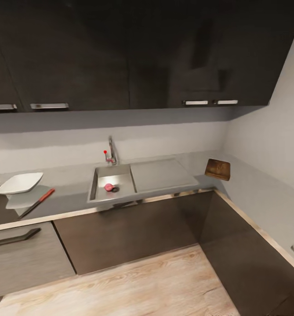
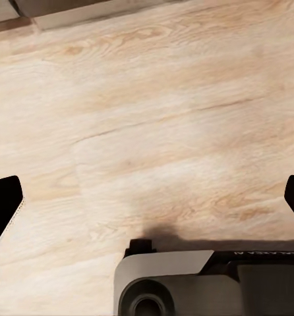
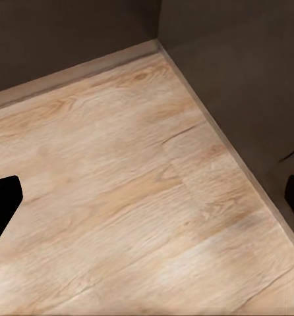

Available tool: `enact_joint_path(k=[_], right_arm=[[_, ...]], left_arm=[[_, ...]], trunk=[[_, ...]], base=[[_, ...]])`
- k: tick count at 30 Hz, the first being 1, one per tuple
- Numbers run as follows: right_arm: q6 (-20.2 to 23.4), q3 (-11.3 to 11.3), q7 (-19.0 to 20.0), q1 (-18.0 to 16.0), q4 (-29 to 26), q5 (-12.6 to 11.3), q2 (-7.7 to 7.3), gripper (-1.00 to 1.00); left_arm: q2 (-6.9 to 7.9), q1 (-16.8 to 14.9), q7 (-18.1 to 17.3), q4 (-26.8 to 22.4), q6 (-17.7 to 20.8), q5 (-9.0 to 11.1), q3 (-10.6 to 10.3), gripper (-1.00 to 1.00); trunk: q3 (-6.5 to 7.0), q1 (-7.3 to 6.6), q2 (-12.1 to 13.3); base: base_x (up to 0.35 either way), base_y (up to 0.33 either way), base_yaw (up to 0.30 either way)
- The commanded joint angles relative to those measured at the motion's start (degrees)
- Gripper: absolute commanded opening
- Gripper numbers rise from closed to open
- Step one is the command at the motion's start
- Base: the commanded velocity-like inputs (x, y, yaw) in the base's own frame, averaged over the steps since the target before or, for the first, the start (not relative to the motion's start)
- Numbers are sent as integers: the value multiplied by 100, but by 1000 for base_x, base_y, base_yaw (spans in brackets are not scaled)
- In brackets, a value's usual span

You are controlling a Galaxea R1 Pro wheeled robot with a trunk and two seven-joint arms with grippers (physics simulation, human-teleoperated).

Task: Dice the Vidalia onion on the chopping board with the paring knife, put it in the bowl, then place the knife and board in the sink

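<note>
Two hands hang spread over the pale wood floor, left hand [image 2: 147, 197] and right hand [image 3: 147, 197], grasping nothing. I judge the approach step in hand: next I must drive up to the smooth grey glossy surface [image 1: 72, 193]. The small pinkish-red Vidalia onion [image 1: 108, 187] lies in the rectangular steel sink [image 1: 95, 184]. At its 9 o'clock the shallow white bowl [image 1: 19, 183] appears empty.

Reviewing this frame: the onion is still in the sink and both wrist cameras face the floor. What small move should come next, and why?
Probably roll the base closer to the sink. The Vidalia onion lies in the basin by the drain, across the wooden floor, and both wrist views show open fingers, left gripper and right gripper, hanging over that floor, so reaching looks premature.
</note>
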Motion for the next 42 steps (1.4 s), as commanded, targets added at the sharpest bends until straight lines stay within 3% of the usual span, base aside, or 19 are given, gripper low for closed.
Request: enact_joint_path(k=[1,21,42], right_arm=[[-16,-16,4,-3,-2,-7,6,100],[-16,-24,4,-3,-2,-8,6,100],[-16,-25,4,-3,-2,-8,6,100]], left_arm=[[0,1,0,-2,-11,2,1,100],[-8,1,0,30,-11,-6,-1,100],[-8,1,0,27,-11,-6,-1,100]], trunk=[[-11,5,-11],[-11,5,-11],[-11,5,-11]], base=[[119,213,-242],[34,34,-242],[279,137,-241]])
